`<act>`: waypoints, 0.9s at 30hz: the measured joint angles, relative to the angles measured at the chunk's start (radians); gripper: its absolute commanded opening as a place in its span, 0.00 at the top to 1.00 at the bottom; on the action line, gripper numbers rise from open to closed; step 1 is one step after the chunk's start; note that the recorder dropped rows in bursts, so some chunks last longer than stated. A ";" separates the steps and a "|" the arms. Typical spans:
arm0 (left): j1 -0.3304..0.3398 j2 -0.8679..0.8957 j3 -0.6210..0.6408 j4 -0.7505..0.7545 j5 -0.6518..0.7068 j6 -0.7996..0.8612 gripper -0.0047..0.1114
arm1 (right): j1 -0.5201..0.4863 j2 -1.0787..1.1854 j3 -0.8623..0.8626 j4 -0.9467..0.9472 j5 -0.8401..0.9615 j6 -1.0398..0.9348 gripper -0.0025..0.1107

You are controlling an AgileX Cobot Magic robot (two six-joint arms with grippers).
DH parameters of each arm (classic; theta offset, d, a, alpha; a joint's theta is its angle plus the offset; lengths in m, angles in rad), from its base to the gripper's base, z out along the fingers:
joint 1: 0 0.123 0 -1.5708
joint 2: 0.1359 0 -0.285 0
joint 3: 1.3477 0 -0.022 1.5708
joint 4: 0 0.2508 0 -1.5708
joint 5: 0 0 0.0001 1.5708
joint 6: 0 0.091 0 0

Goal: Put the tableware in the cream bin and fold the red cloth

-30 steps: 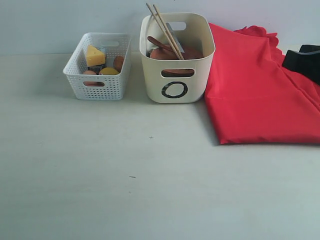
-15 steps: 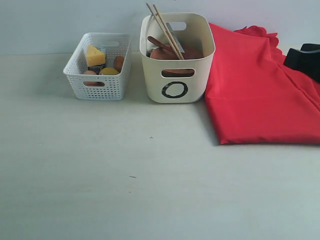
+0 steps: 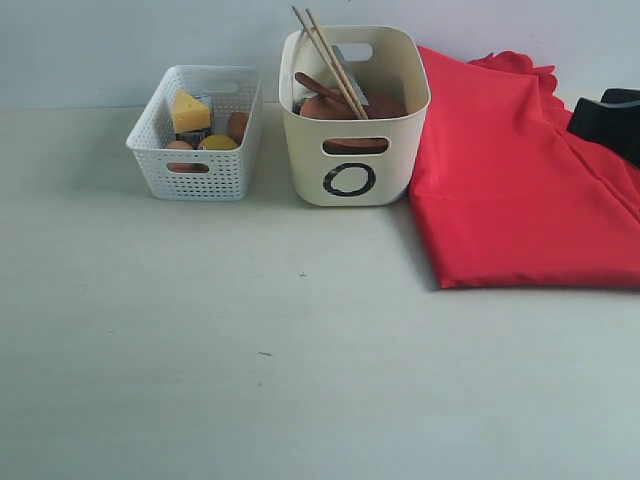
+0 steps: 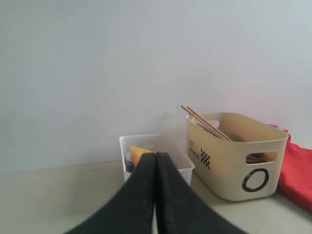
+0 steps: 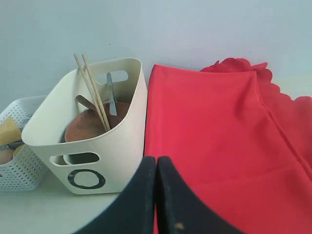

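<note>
Black arm (image 3: 610,122) still near red cloth (image 3: 505,185)

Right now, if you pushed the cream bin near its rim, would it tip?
It may tip before sliding: the cream bin is tall for its base. The plate inside likely adds steadying weight. The chopsticks lean past the rim and could shift.

Staged robot test bench of the laboratory kind. A plain, matt grey-white tabletop (image 3: 300,380) meets a plain pale blue-grey wall (image 3: 120,50). Props stand in a row along the wall: a low white lattice plastic basket (image 3: 220,180) with a yellow cheese wedge (image 3: 189,110) and other small food pieces, a tall cream plastic bin (image 3: 400,170) marked with a black "O", and a large bright red cloth (image 3: 510,190). The black left gripper (image 4: 156,157) and black right gripper (image 5: 156,160) appear in the wrist views.
</note>
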 measured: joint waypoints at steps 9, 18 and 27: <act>0.000 0.000 0.000 -0.050 0.163 0.009 0.95 | 0.000 0.000 0.000 0.000 0.000 0.000 0.98; 0.002 0.000 0.000 -0.077 0.187 0.024 0.95 | 0.000 0.000 0.000 0.000 0.000 0.000 0.98; 0.002 0.000 0.001 -0.077 0.219 0.024 0.95 | 0.000 0.000 0.000 0.000 0.000 0.000 0.98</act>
